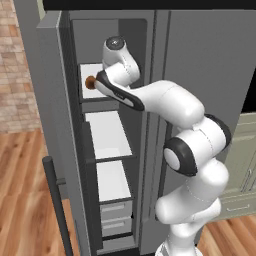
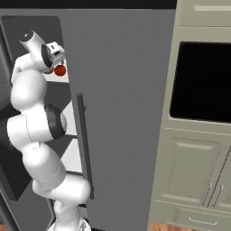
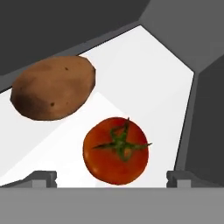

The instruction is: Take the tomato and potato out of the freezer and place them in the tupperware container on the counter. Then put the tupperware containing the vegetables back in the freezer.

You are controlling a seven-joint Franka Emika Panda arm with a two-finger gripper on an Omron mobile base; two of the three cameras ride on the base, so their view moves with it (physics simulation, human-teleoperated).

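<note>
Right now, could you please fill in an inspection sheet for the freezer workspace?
Surface: white freezer shelf, upper level, carrying both vegetables.
Job's things: tomato nearest the gripper, stem facing the hand camera; potato beside it, apart from it; freezer door open.
Clutter: nothing seen.
Gripper: gripper open, tips either side of the tomato, not closed on it.
Cables: nothing seen.
Surroundings: lower white shelves and small drawers; brick wall; wooden floor; pale green cabinets around a dark oven window.
</note>
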